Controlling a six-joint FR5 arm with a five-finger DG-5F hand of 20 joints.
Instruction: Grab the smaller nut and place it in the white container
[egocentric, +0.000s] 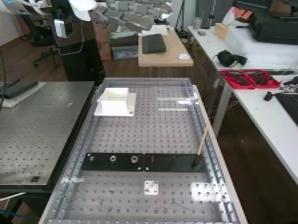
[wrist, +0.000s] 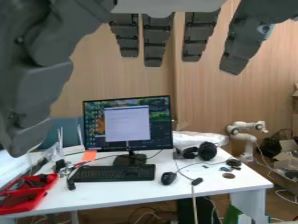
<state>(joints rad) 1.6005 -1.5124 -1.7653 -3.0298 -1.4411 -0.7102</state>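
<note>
Three round metal parts stand on the black bar (egocentric: 174, 165): smaller nut (egocentric: 91, 158) by its left end in the high view, then larger nut (egocentric: 113, 158), then bearing (egocentric: 134, 158). White container (egocentric: 115, 101) is on the tabletop (egocentric: 153, 135), beyond the bar, well apart. Hand (egocentric: 133, 15) hangs open, fingers roughly straight, farther beyond the bar than the container.

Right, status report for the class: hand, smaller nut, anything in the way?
Hand open, raised. Smaller nut on flat black bar, larger nut its neighbour. Nothing seen blocking nut or white container.
</note>
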